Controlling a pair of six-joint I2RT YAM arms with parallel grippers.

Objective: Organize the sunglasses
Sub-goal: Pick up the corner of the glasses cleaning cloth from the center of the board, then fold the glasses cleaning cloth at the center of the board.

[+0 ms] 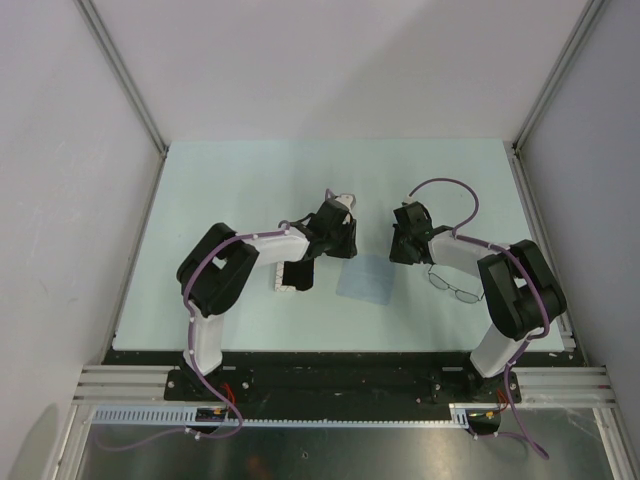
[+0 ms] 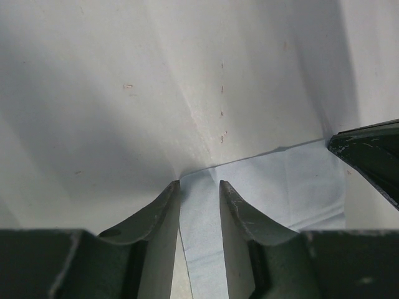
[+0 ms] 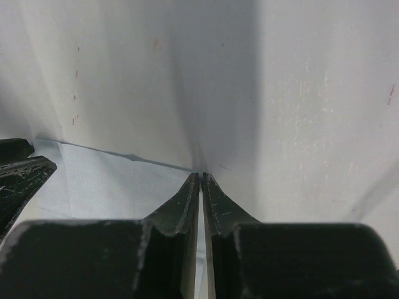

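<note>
The cloth's (image 2: pixel 287 187) corner lies between the parted left jaws. The right jaws are closed; whether they pinch it is hidden.

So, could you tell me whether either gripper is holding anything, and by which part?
The right gripper pinches the blue cloth by a corner; the left gripper straddles another corner, jaws open.

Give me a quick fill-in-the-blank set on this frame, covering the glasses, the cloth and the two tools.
1. The glasses lie on the table, on the ___ side of the cloth.
2. The cloth is pale ___.
3. The left tool and right tool each sit at a corner of the cloth; the wider finger gap is on the ___ one.

Missing words: right; blue; left.
</note>
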